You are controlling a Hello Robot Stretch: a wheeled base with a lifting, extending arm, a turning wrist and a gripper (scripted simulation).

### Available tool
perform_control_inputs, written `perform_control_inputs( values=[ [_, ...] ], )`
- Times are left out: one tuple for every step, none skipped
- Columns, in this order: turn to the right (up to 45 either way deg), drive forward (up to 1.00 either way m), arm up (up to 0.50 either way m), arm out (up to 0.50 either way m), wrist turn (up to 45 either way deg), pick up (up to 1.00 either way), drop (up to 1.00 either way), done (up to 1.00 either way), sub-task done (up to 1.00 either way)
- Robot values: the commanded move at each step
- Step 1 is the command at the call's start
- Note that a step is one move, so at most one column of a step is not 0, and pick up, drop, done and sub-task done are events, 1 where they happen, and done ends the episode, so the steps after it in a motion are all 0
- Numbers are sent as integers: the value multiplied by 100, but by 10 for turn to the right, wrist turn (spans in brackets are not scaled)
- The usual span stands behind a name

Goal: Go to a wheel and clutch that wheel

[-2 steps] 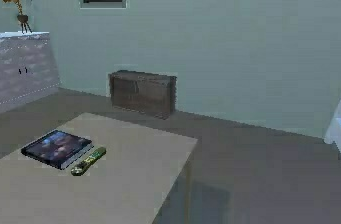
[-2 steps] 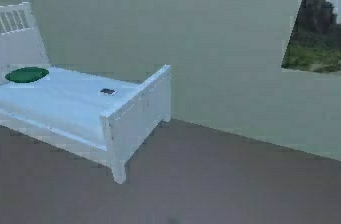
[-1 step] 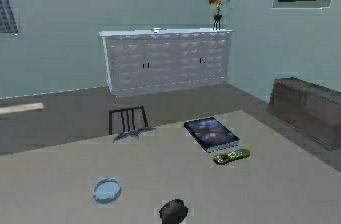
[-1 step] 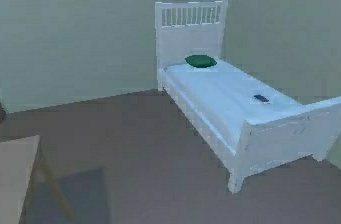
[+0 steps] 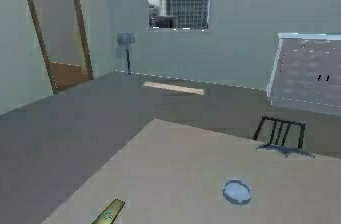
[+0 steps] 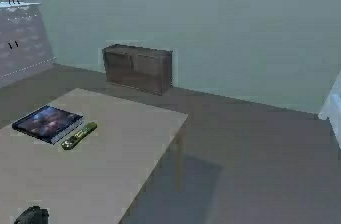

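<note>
I cannot tell the claw's state from these views, nor how the arm is posed. Closest to me is a broad beige rectangular table (image 5: pixel 178 165). On it, in the forward view, a small round blue-grey disc with a pale rim (image 5: pixel 238 191) lies toward the near right of the tabletop. Its outline is wheel-like, though I cannot confirm that it is the wheel. A flat yellow-green thing (image 5: pixel 109 212) sits at that view's bottom edge, well apart from the disc. A dark slatted chair (image 5: pixel 283 132) stands at the table's far edge.

In the arm side view a dark flat book with a mottled cover (image 6: pixel 50 123) lies on the table, with an olive-green oblong thing (image 6: pixel 79 134) just beside it. A dark rounded blob (image 6: pixel 30 215) sits at the bottom edge.

Beyond the table a low brown wooden cabinet (image 6: pixel 138 67) stands against the pale wall. Ahead I see a brown wooden door (image 5: pixel 60 45), a blue-grey lamp on a thin stand (image 5: pixel 126 42) near it, and a white-framed cabinet with a grey brick-patterned front (image 5: pixel 318 72).
</note>
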Motion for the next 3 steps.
perform_control_inputs(
  values=[
    [-360,0,0,0,0,0,0,0,0],
    [0,0,50,0,0,0,0,0,0],
    [0,0,38,0,0,0,0,0,0]
  ],
)
